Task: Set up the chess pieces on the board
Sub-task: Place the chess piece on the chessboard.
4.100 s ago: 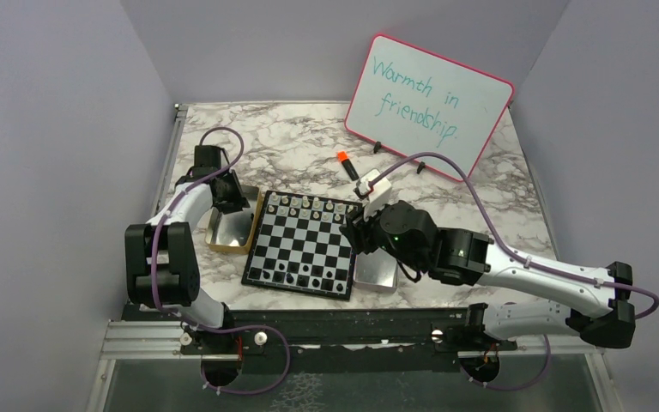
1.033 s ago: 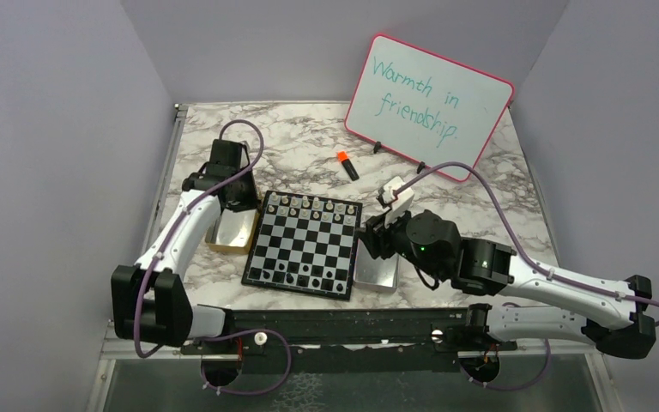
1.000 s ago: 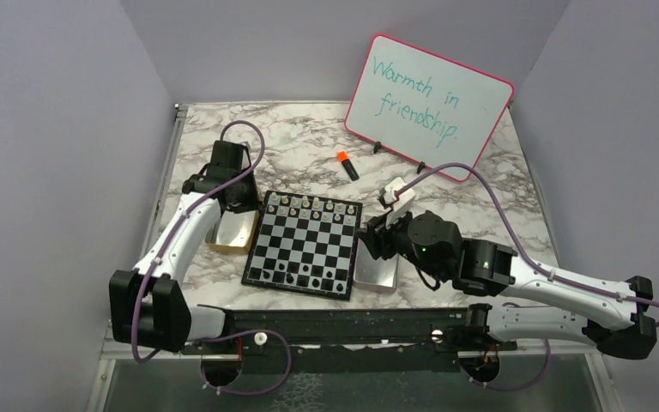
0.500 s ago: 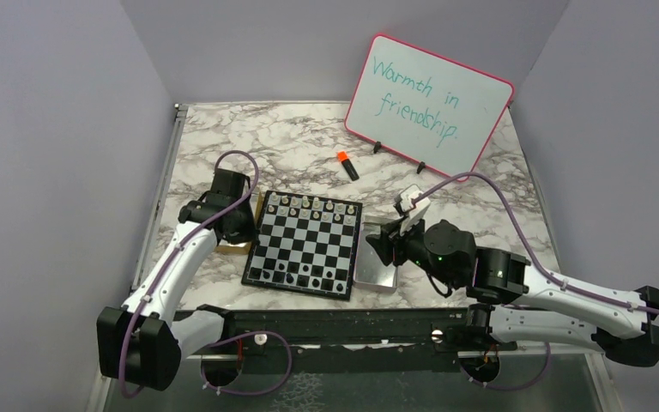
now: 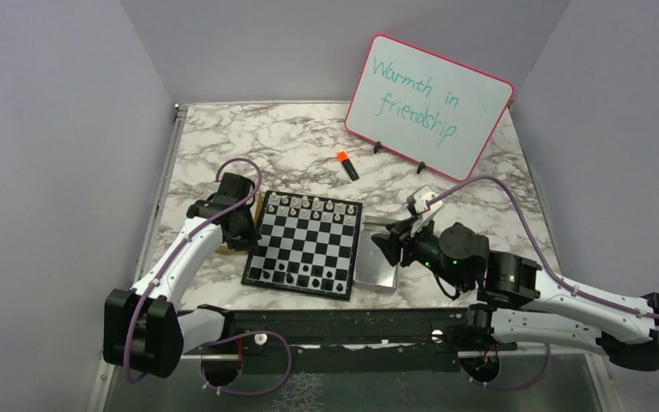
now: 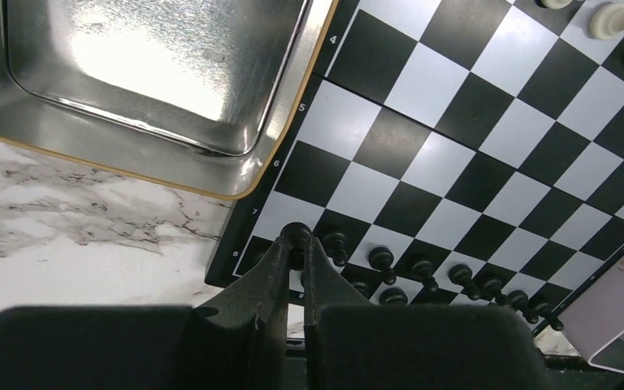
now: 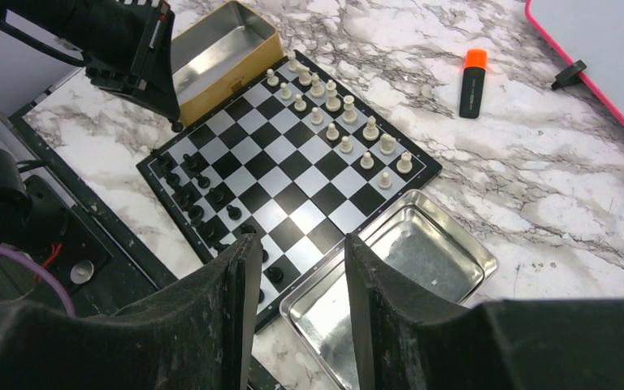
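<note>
Left wrist: black piece (image 6: 296, 236) clamped in left jaws over board (image 6: 455, 162) edge; right jaws apart.

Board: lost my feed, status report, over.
Left gripper shut on black piece at board edge. Right gripper open, empty, near silver tray. Nothing obstructing.

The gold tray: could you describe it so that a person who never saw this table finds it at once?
Find the chessboard on the marble table; a metal tray lies along each side. The gold tray is the one on the left in the overhead view. Its outer wall is yellow-gold, whereas the other tray is plain silver.
</note>
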You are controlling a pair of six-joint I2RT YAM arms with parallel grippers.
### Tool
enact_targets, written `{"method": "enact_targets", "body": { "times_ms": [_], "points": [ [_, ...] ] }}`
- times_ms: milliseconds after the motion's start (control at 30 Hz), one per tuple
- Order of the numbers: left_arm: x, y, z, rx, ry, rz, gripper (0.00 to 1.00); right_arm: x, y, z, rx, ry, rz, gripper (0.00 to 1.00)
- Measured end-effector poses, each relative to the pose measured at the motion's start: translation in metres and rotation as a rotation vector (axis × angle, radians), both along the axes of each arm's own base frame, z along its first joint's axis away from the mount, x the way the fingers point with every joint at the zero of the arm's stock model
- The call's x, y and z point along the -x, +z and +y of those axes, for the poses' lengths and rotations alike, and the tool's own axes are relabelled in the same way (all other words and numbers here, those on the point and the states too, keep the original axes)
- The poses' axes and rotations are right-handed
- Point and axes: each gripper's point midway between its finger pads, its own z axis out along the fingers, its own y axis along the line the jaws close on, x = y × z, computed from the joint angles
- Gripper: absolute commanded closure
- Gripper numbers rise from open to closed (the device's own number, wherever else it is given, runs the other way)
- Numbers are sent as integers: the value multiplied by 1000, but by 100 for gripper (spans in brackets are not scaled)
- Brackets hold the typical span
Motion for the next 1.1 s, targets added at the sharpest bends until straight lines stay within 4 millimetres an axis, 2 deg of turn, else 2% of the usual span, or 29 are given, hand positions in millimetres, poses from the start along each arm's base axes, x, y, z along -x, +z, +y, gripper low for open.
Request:
{"method": "enact_targets", "body": {
  "times_ms": [300,1100],
  "points": [
    [1,-16,1,-14,11,54,91,0,-2,-3,1,1,-16,53],
    [10,-37,-10,-48,-49,148,90,-3,9,-12,-19,-20,-53,53]
  ]
}}
